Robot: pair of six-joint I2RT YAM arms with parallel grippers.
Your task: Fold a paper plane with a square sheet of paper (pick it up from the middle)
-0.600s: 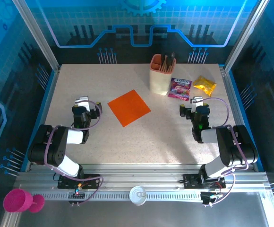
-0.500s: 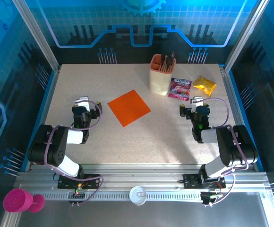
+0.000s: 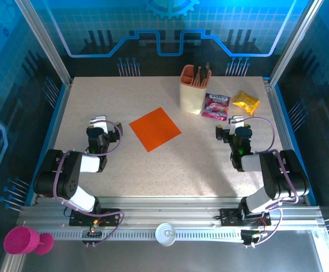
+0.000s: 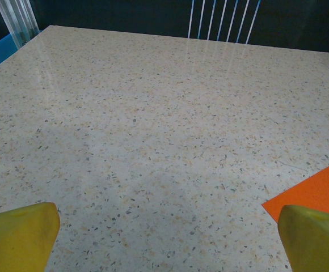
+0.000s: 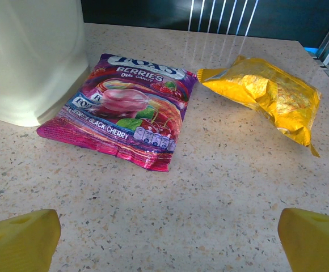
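Orange paper: the square sheet of paper (image 3: 155, 129) lay flat and unfolded on the speckled table (image 3: 170, 170), turned corner-on like a diamond. It sat to the left of the peach cup (image 3: 194, 89) and nearer the arm bases, apart from it.
Peach cup: it stood upright at the far side of the table. The right wrist view showed only its pale wall (image 5: 31, 56).
Cup contents: a few slim brown and dark pieces stood upright inside, too small to name.
Berry sweets packet: the purple packet (image 3: 216, 106) lay flat just right of the peach cup, and in the right wrist view its edge (image 5: 125, 110) touched the cup's base.
Yellow packet: the crinkly packet (image 3: 246, 102) lay further right of the cup, beyond the purple one and apart from it (image 5: 264, 96).
Left gripper: the left gripper (image 3: 100, 126) hovered well to the left of the cup and nearer the bases, with its yellow fingers (image 4: 17, 235) spread wide and nothing between them.
Paper against left jaws: one orange corner (image 4: 315, 195) lay just beyond the right-hand fingertip, outside the gap.
Right gripper: the right gripper (image 3: 236, 127) sat to the right of the cup and nearer the bases. Its jaws were wide and empty (image 5: 167, 238), facing the two packets.
Paper against right jaws: the sheet lay well apart from them, on the cup's other side.
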